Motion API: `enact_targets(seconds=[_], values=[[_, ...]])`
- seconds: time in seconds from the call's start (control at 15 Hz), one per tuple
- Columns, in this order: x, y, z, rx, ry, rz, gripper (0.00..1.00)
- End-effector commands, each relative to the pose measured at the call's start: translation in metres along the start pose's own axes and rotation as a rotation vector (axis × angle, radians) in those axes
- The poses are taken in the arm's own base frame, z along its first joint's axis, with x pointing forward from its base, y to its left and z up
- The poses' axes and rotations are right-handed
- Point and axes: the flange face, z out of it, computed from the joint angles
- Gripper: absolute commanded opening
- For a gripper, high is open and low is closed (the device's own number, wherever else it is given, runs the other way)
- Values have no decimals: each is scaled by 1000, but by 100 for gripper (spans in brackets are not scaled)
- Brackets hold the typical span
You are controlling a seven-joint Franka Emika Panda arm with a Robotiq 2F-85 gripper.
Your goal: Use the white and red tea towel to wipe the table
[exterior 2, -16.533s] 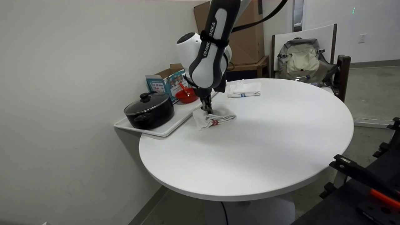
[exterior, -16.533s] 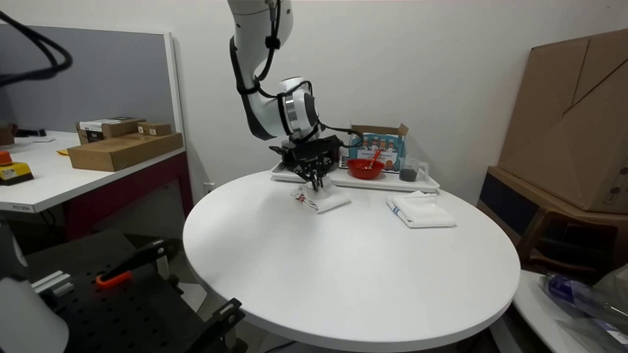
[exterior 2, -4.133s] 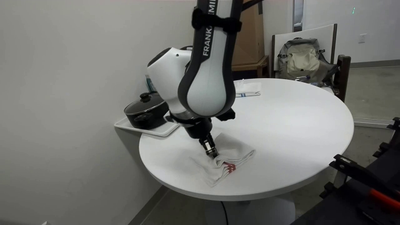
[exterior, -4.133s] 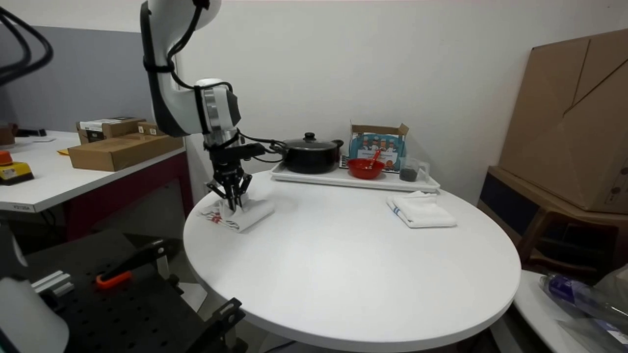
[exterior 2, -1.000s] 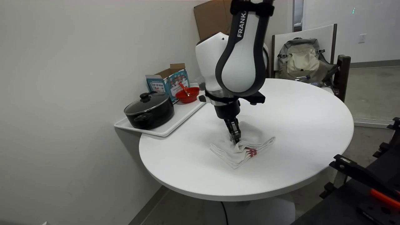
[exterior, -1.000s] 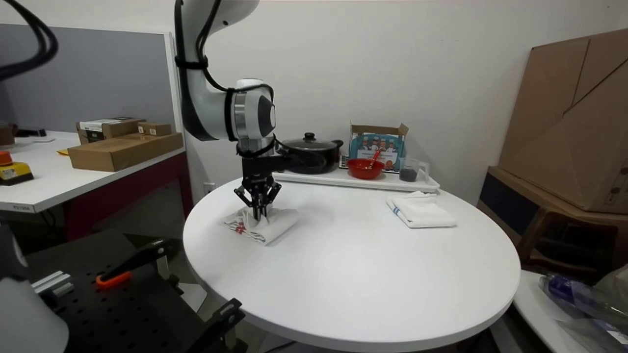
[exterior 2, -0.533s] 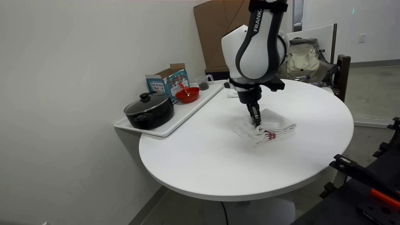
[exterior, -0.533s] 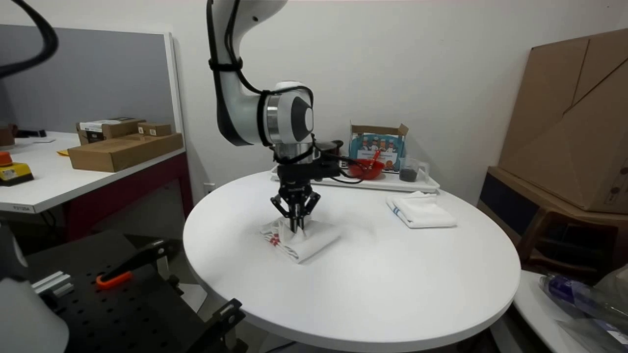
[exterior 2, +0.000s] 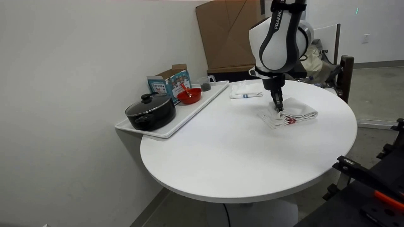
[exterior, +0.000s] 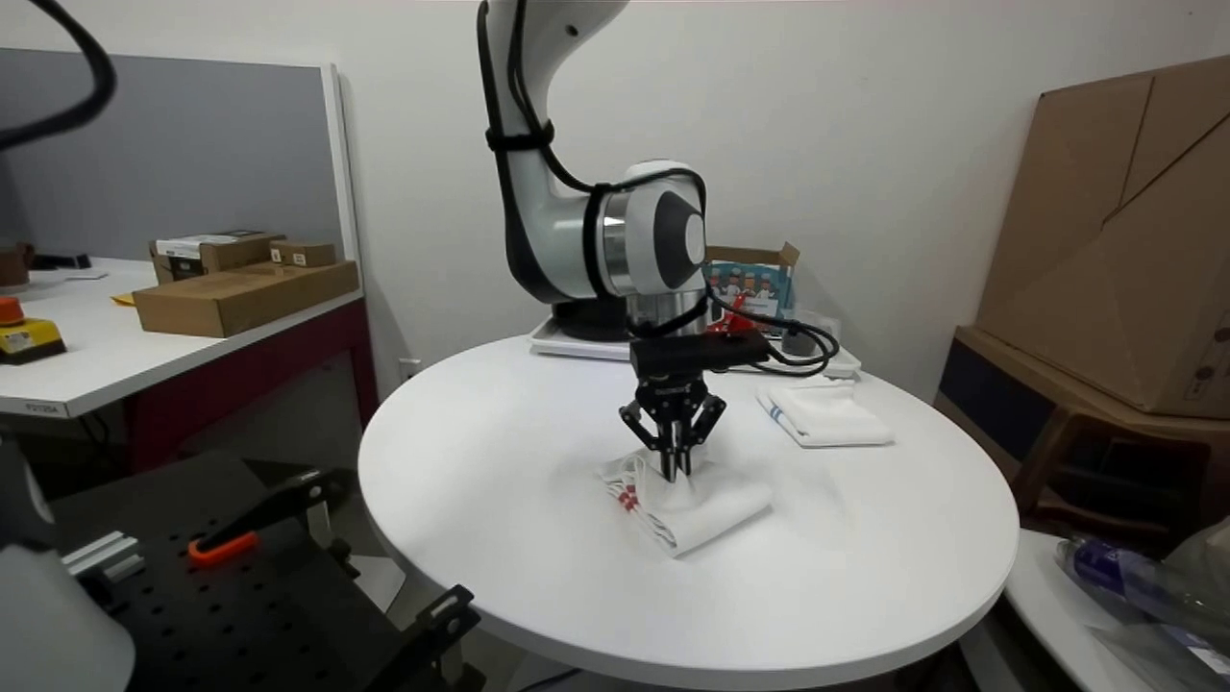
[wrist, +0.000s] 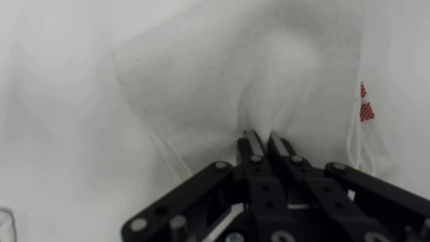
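Table: round, white top; hours counted from its middle, tray at 12.

Towel: white, folded, red-marked along one edge; lies on the table just off the middle, toward 5 o'clock.

Gripper: black, pointing down onto the towel; jaws narrow, pinching a raised fold of it.

Arm: white, directly above the gripper; hides part of the tray in an exterior view.

Cloth: white, folded, blue-striped; on the table at 2 o'clock, well apart from the towel.

Tray: white, oblong, by the wall. Holds: pot, black, lidded, toward 11; bowl, red, a red-handled utensil leaning in it; box, blue, flaps up, behind the bowl, toward 12; cup, clear, handled, dark contents, toward 1.

Desk: white, bearing brown parcels; beyond the table at 10 o'clock.

Carton: large, brown; past the table at 2 o'clock.

Backpack: beige and grey, on a chair, past the table at 3 o'clock.
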Motion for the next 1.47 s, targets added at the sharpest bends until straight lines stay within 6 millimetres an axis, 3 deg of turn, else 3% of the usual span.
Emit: enact_targets(seconds=[0.0,0.33,0.67,1.2,1.4], values=[[-17,11,2,12,2,46,5],[-39,-1,8,103,-5,81,5],[-21,-49,2,221,17,-48,5],[44,-189,-10,252,5,-438,5],[69,-228,-10,219,-9,-528,5]])
